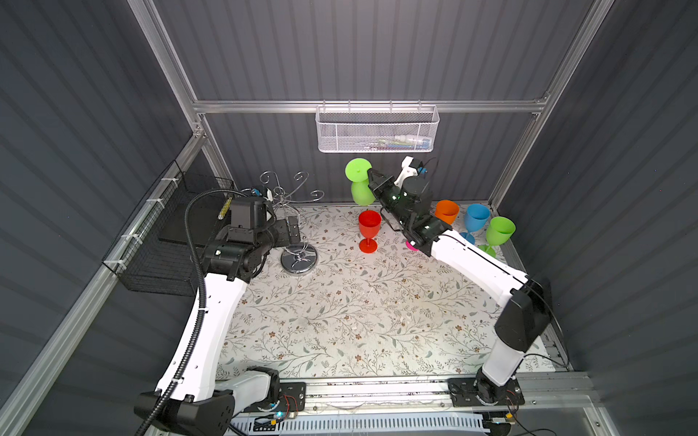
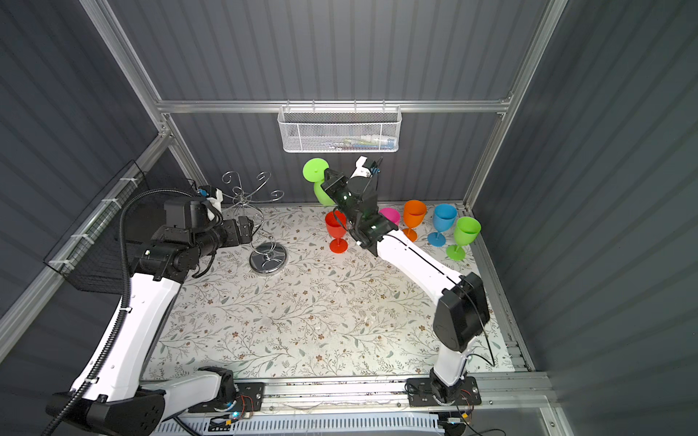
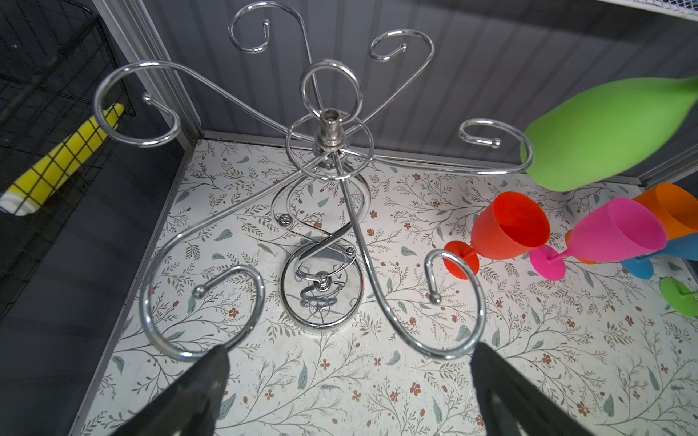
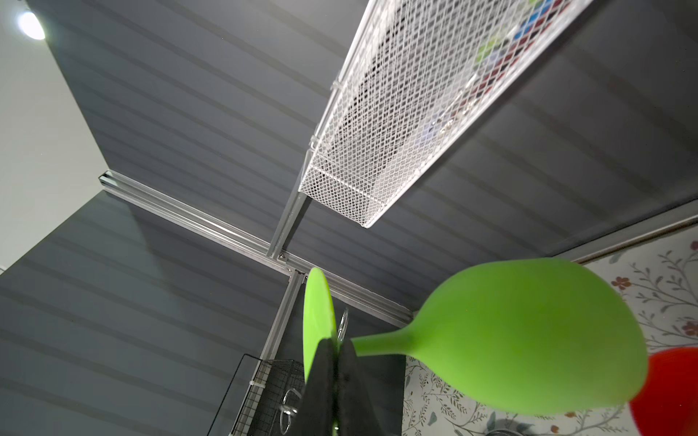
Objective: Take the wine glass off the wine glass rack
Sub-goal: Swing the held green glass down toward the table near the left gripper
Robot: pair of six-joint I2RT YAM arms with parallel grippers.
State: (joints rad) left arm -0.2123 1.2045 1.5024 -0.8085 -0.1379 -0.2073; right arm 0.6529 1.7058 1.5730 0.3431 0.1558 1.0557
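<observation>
The wine glass rack (image 1: 299, 260) is a chrome wire stand at the back left, seen in both top views (image 2: 268, 258) and close up in the left wrist view (image 3: 329, 132). No glass hangs on its curled arms. A lime green wine glass (image 1: 362, 192) hangs upside down in the air right of the rack, foot up, also visible in the right wrist view (image 4: 528, 339). My right gripper (image 1: 372, 177) is shut on its stem just under the foot (image 4: 337, 345). My left gripper (image 1: 292, 230) stands open beside the rack's stem, with nothing between its fingers (image 3: 349, 353).
Upright glasses stand at the back right: red (image 1: 369, 226), orange (image 1: 447, 211), blue (image 1: 476, 217), green (image 1: 499, 230) and pink (image 2: 389, 215). A white mesh basket (image 1: 377, 128) hangs on the back wall above the held glass. A black wire basket (image 1: 162, 241) is on the left wall.
</observation>
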